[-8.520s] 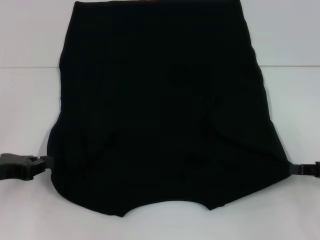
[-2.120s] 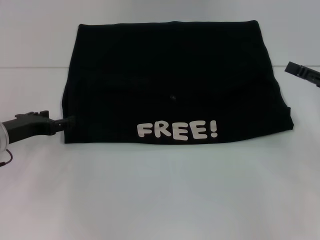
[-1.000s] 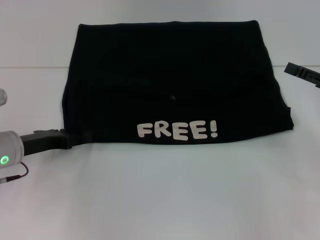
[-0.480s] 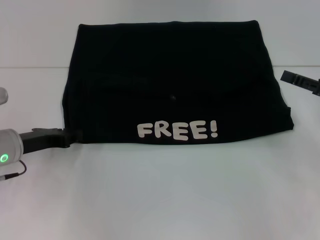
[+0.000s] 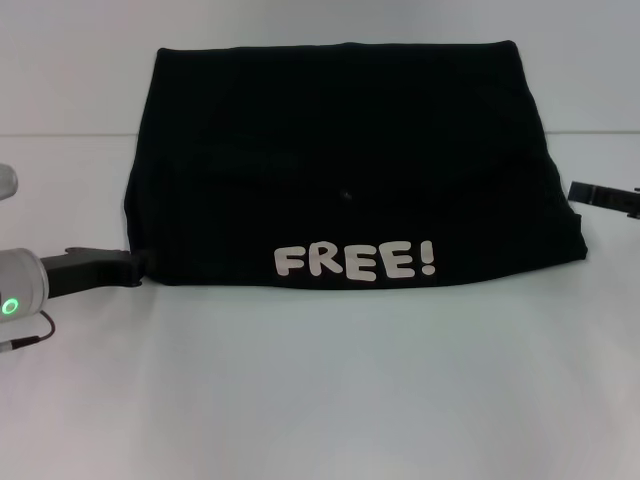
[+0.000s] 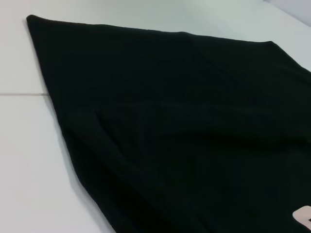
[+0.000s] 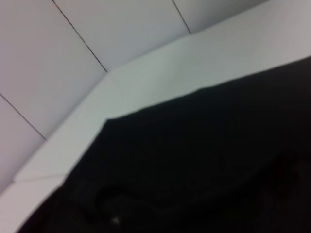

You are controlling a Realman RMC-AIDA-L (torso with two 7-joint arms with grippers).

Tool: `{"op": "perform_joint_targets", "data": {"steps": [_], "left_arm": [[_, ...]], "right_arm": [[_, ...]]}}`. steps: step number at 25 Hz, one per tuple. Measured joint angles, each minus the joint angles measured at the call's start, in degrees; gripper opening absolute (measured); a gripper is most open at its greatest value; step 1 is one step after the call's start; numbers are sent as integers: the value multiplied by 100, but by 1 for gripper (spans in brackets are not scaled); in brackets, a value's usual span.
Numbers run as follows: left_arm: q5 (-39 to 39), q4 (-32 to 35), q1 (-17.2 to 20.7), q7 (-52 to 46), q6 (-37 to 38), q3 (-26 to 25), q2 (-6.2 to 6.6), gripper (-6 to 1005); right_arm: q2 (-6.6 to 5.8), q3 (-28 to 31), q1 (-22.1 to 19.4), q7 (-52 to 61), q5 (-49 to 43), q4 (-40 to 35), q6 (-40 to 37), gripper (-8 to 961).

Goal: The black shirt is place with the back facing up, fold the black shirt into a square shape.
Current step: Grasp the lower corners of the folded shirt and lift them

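We see the black shirt [image 5: 340, 160] folded flat; our left gripper [image 5: 140, 266] touches its corner, grip unclear; right gripper [image 5: 578, 192] sits beside it, grip unclear

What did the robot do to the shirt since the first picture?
The black shirt got folded up, so "FREE!" now shows along its near edge. The left hand sits at its near-left corner, and the right hand has risen beside its right edge. Lately the shirt stayed put.

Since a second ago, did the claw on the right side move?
Yes. The right end effector has dropped lower and come closer to the black shirt's right edge; the shirt itself has stayed put.
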Motion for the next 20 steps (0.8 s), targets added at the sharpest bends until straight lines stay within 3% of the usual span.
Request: {"op": "perform_joint_targets", "data": {"steps": [3, 12, 20], "left_arm": [[2, -6, -26, -8, 9, 0, 6, -1], [10, -31, -97, -22, 4, 0, 12, 0], [16, -79, -145, -23, -39, 0, 31, -1]], "right_arm": [[46, -2, 56, 23, -269, -12, 181, 685], [205, -274, 147, -22, -592, 6, 668, 686], [212, -309, 147, -586, -697, -3, 864, 674]]}}
